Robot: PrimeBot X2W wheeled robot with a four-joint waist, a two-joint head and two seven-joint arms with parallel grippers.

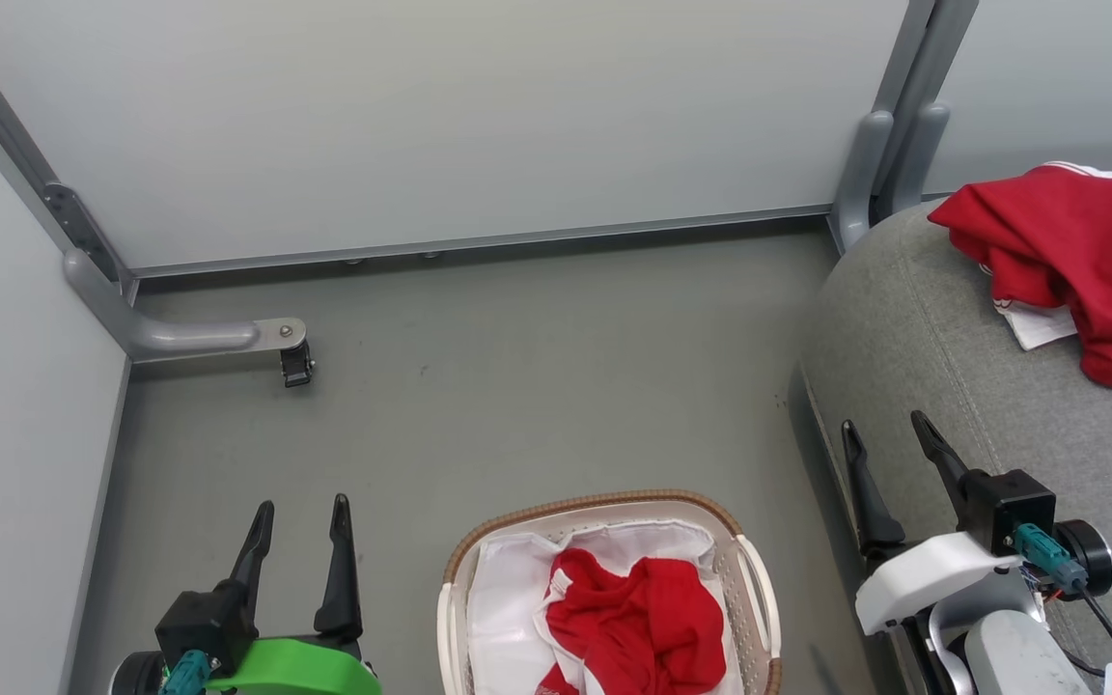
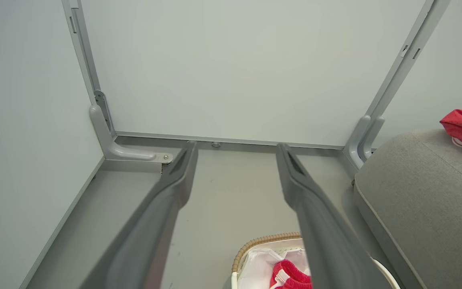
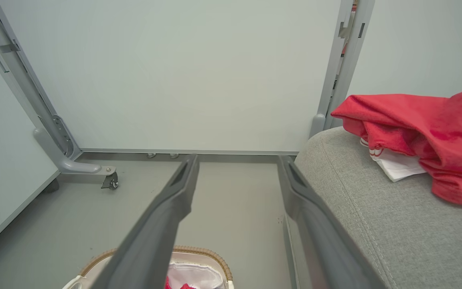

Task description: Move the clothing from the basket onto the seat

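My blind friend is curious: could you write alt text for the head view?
A basket on the grey floor holds a red garment; another red garment lies on the grey sofa at right. The robot's left hand and right hand, both open and empty, flank the basket.

basket (image 1: pixel 595 504): you see it upright on the floor, cream, brown rim, white liner | garment (image 1: pixel 638 627): red, crumpled inside it, right of middle | seat (image 1: pixel 913 328): grey, just right of basket | second garment (image 1: pixel 1087 261): red, white-trimmed, heaped near seat's far end
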